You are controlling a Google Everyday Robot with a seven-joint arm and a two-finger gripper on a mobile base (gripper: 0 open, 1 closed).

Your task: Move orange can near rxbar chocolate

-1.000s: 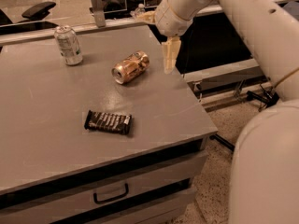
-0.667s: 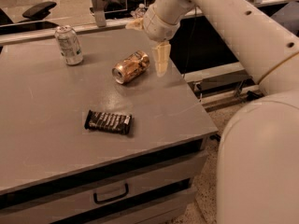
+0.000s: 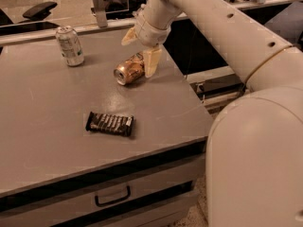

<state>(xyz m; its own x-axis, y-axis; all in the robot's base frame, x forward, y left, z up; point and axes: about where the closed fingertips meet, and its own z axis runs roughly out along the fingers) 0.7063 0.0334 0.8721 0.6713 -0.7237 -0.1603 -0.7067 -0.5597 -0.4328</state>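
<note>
Orange can (image 3: pixel 128 71), shiny dented metal, lies sideways on a grey table (image 3: pixel 38 108); gripper (image 3: pixel 140 50) spread wide just over it; flat dark rxbar chocolate (image 3: pixel 110 123), white lettering unreadable

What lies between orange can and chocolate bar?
Only bare tabletop, per the camera view, between orange can and chocolate bar. The open pincer is at the can's far end.

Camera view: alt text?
The open gripper is at the far end of the orange can, lying on its side on a grey table. The rxbar chocolate lies flat nearer the front, apart; a white-and-green can stands upright far left.
</note>
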